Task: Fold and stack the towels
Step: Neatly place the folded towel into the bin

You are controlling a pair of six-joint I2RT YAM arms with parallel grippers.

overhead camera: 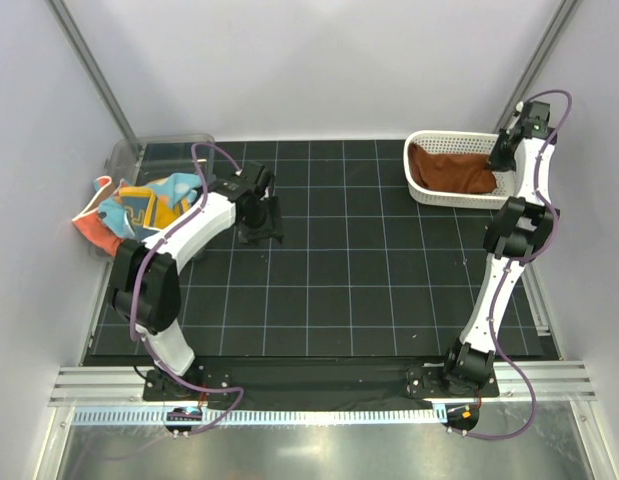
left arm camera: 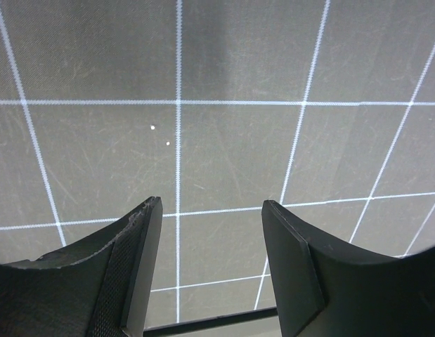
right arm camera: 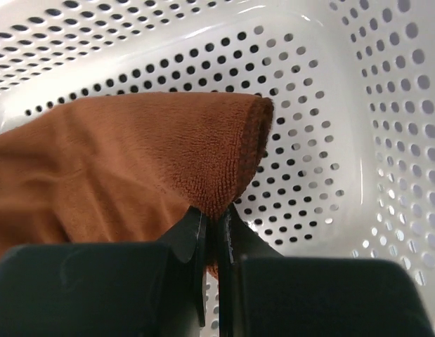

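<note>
Top view: bright, even, diffuse light. The white walls are near blown out, and the black mat (overhead camera: 339, 300) shows only soft shadows beneath the arms. Mild sheen on the metal sheet (overhead camera: 319, 450) along the bottom edge.

Left wrist: grid lines sharp, lower corners vignetted, left gripper (left arm camera: 211, 210) dark.

Right wrist: rust-brown towel (right arm camera: 133, 154) pile crisp. Basket wall (right arm camera: 329, 140) is bright, with glare at upper right. Right gripper (right arm camera: 216, 219) dark and soft near the lens.

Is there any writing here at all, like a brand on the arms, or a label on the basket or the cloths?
No text can be read in any view.
left arm's base and right arm's base: small red and orange spots, too small to read.
patterned towels: coloured print only, no letters visible.
brown towel and white basket: no label visible.
</note>
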